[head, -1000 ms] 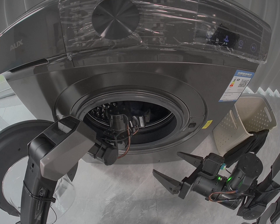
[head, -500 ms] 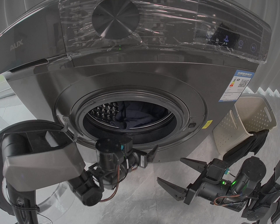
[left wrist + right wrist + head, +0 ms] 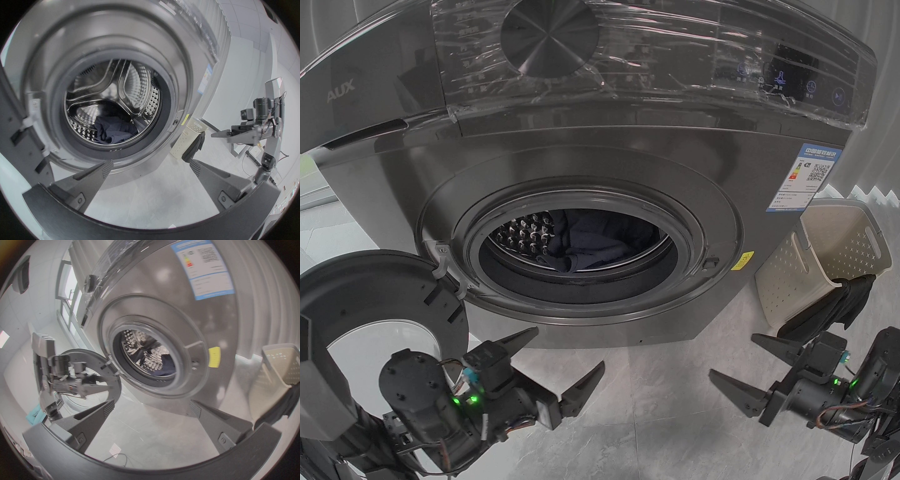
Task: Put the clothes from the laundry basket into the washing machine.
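Taking the drum mouth in the head view as the clock's centre, the round door (image 3: 369,287) stands swung open at 8 o'clock, its glass pane facing the room.

Just right of the door, at about 7 o'clock and low over the grey floor tiles (image 3: 662,406), hangs the left gripper (image 3: 570,347). Its two dark fingers are spread wide apart, with nothing between them and nothing touching them. They point toward the machine's lower front. In its own wrist view the fingertips (image 3: 107,164) frame bare floor below the drum opening.

At the centre, the washing machine (image 3: 600,156) has its drum open. A dark blue garment (image 3: 584,240) lies crumpled on the drum floor, against the perforated metal wall and well inside the rubber seal.

At about 4 o'clock, near the floor and well apart from the machine, the right gripper (image 3: 732,356) also has its fingers splayed fully apart and holds nothing. It points toward 9 o'clock, across the tiles.

Further right, at 3 o'clock, the cream laundry basket (image 3: 837,250) sits tilted just beside the machine's right side, with its opening turned toward the robot. A black piece of clothing (image 3: 831,306) hangs over its lower rim and trails down toward the floor, near the right gripper but not touching it.
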Tool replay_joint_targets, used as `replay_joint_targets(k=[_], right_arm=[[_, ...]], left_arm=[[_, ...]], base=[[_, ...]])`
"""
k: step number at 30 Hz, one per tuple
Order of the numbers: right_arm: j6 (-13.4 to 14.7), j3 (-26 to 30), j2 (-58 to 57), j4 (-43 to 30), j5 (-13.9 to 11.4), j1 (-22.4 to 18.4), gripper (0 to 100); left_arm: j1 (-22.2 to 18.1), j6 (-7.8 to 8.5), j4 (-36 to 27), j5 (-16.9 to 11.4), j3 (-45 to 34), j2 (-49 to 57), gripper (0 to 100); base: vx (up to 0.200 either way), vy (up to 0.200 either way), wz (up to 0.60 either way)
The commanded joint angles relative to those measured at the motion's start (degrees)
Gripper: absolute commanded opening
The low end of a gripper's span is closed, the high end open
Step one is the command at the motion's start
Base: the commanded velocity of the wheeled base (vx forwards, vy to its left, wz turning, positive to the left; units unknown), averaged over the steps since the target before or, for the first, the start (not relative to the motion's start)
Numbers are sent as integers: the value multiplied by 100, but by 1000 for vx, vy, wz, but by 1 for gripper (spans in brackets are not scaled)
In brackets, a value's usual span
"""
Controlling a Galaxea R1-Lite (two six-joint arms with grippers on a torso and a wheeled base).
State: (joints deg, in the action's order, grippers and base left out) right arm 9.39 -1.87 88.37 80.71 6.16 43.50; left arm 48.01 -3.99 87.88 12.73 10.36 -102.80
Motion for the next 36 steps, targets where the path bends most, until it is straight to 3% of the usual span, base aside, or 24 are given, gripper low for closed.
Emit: replay_joint_targets(k=[1, 4, 10, 12, 15, 16, 21, 24, 28, 30, 32, 36], right_arm=[[-25, 187, -1814, -1339, 70, -649, 100], [-25, 187, -2526, -2244, 70, -755, 100], [-25, 187, -3687, -3554, 26, -1528, 100], [-69, 187, -4328, -4213, 26, -1968, 100], [-253, 187, -5005, -4679, 8, -2425, 100], [-332, 187, -5515, -4995, -36, -2759, 100], [-464, 187, -6675, -5839, -159, -3233, 100], [-464, 187, -7088, -6208, -176, -3356, 100], [-464, 187, -7861, -7272, -185, -3541, 100], [-446, 187, -8274, -7781, -185, -3682, 100], [-403, 187, -8380, -7799, -71, -3734, 100], [-464, 187, -8318, -7773, 140, -3787, 100]], left_arm=[[25, -32, 71, 134, -887, 1421, 100], [-72, -67, -61, 151, -1036, 2036, 100], [-503, -94, -1221, 142, -1036, 3425, 100], [-740, -58, -2188, 160, -1036, 4075, 100], [-1197, -94, -3040, 160, -1036, 4699, 100], [-1373, -102, -3638, 81, -1036, 5288, 100], [-1804, -278, -4868, -130, -1036, 6589, 100], [-2067, -243, -5281, -209, -1036, 7160, 100], [-2744, -217, -6187, -649, -1036, 8109, 100], [-3078, -120, -6617, -833, -1036, 8496, 100], [-3350, -14, -6951, -1018, -1036, 8804, 100], [-3825, -6, -8120, -1352, -1036, 9823, 100]], base=[[-200, 0, 0], [-200, 0, 0], [-100, 0, 0], [-200, 0, 0], [0, 0, 0], [-200, 0, 0], [-80, 0, 0], [-200, 0, 0], [0, 0, 0], [0, 0, 0], [0, 0, 0], [0, 0, 0]])
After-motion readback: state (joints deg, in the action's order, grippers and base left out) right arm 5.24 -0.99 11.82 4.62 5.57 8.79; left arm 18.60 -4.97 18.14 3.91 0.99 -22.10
